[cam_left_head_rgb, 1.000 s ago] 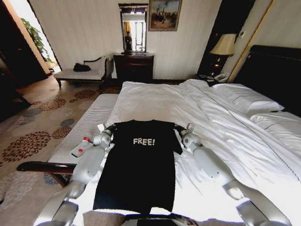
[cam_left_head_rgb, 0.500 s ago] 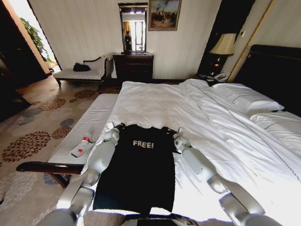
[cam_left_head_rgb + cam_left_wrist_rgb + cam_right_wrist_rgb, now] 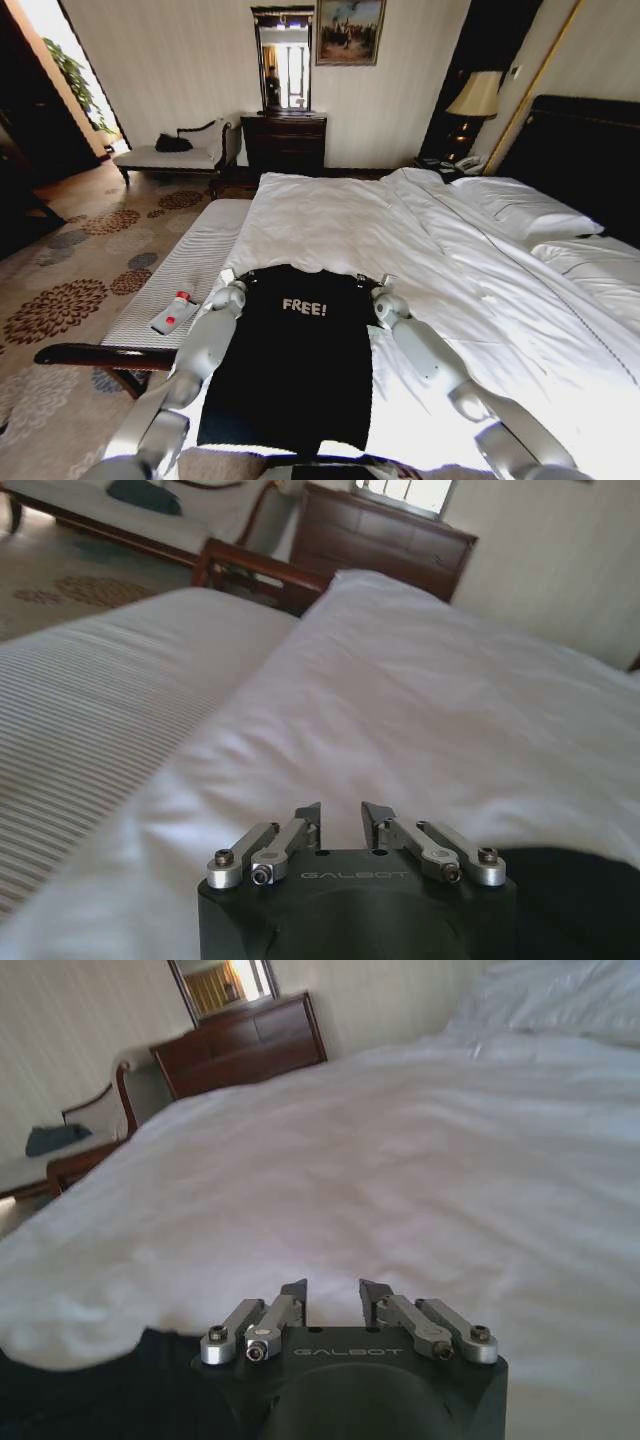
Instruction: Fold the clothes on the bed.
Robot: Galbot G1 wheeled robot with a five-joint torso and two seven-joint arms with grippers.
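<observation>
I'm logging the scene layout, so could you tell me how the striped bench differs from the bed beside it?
The striped bench is narrow and ribbed with pale stripes; the bed is far wider, its sheets plain white. The bench carries a small white bottle; the bed carries the black T-shirt. Both lie side by side.

I see the black T-shirt (image 3: 290,365) with white "FREE!" lettering, lying on the white sheets of the bed (image 3: 400,230); its headboard (image 3: 580,150) is dark. My left hand (image 3: 238,277) and right hand (image 3: 374,284) sit on silver-grey arms, with black housings and silvery linkages in the wrist views. The bench (image 3: 180,275) alongside wears pale stripes and carries a white bottle (image 3: 173,312) with a red band. The carpet (image 3: 70,290) shows dark floral medallions on beige. The dresser (image 3: 285,140) is dark brown.
</observation>
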